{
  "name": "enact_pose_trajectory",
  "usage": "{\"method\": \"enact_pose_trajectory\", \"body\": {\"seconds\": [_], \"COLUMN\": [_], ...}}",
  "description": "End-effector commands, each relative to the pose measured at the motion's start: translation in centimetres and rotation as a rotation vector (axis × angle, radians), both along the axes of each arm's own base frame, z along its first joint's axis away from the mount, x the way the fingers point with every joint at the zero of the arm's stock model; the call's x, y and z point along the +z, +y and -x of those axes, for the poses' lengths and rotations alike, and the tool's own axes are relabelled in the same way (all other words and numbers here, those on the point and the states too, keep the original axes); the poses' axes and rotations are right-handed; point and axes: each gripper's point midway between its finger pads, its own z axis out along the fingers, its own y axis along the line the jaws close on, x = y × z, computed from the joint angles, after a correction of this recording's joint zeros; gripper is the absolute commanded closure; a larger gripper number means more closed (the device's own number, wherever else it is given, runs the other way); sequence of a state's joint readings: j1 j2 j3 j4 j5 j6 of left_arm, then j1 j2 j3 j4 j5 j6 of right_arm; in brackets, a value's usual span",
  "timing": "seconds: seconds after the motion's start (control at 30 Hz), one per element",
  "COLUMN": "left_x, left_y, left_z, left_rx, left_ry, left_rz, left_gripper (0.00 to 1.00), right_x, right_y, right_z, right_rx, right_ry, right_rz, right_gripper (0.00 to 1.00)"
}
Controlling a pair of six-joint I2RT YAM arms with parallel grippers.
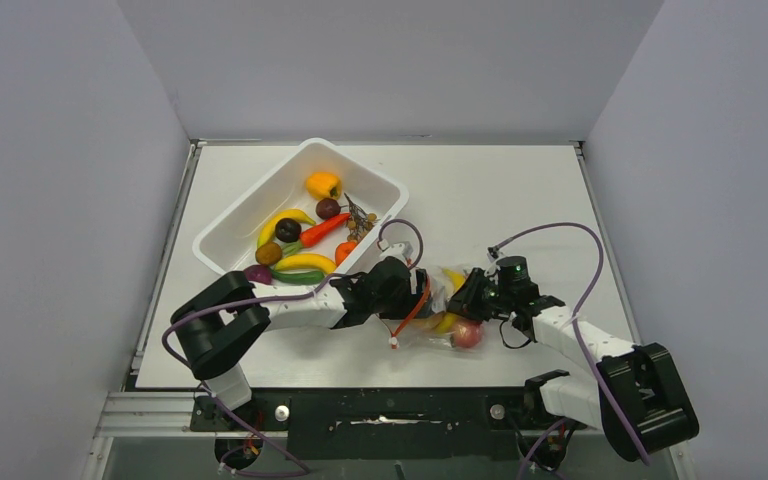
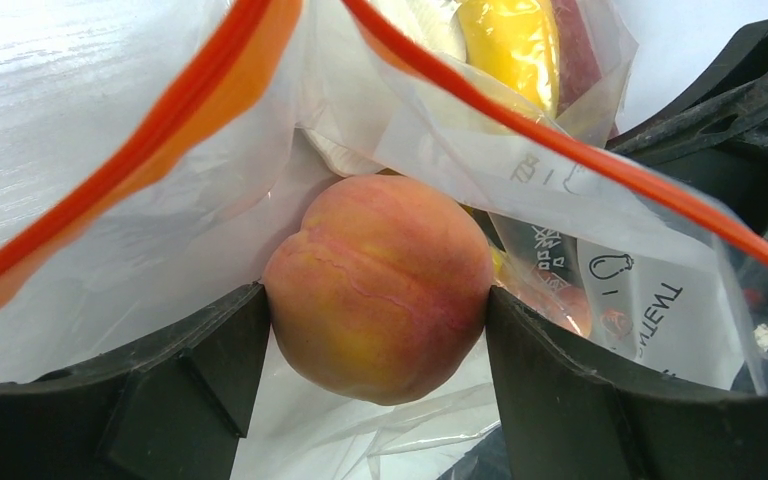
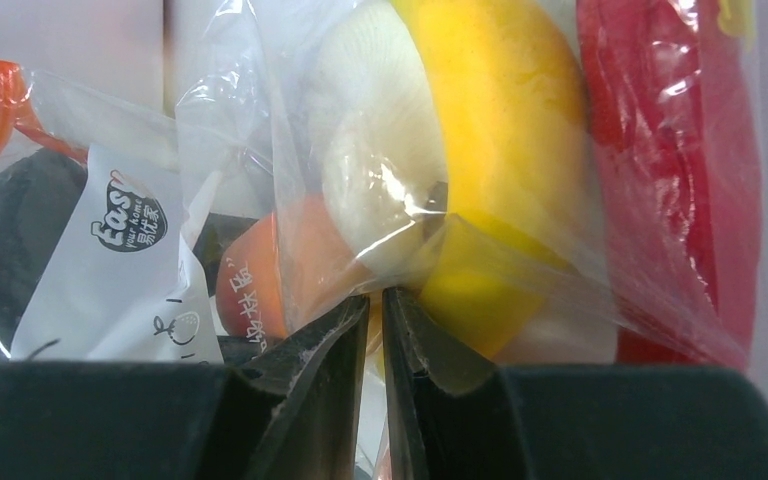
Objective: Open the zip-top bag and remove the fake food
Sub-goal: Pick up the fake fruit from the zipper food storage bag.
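Zip-top bag: lay on the worktop at the lower centre of the top view, between both arms. Its red-orange zip strip stood parted in the left wrist view.
Fake food: a peach sat in the bag's open mouth. A yellow piece and a red piece pressed against the plastic.
Left end effector: clenched on the peach, one finger touching each side.
Right end effector: pinched tight on a fold of the bag's plastic.
Tub: white, at the upper left of the bag, holding more toy produce.
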State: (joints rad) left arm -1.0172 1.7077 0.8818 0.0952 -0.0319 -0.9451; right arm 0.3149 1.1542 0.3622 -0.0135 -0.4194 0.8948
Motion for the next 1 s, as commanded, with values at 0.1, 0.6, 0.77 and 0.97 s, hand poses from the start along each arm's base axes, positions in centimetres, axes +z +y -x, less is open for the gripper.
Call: {"method": "enact_pose_trajectory", "body": {"seconds": [0.1,0.6,0.77,0.97], "left_x": [-0.1,-0.8,-1.0,-2.1], "left_y": [-0.6,1.8,0.2,-1.2], "left_z": [2.0,2.8,3.1,4.3], "left_rx": [-0.084,-0.227,-0.236,-0.299], "left_ry": [0.01,-0.025,-0.005,0.019], "left_rz": [-0.008,-0.248,-0.163,-0.088], "left_gripper": [0.74,0.43,0.24,0.19], "right_x": [0.5,-1.3,-0.4,-0.2], "right_y": [0.2,-1.5,-0.4,0.3], "right_z": [1.0,1.8,1.6,1.7], "right_rx": [0.041,0.028,0.043,0.06], "right_ry": [0.003,0.041,0.023,0.024], "right_rz": [0.036,0.145,0.074,0.047], "right_gripper": [0.81,0.74,0.75,0.75]}}
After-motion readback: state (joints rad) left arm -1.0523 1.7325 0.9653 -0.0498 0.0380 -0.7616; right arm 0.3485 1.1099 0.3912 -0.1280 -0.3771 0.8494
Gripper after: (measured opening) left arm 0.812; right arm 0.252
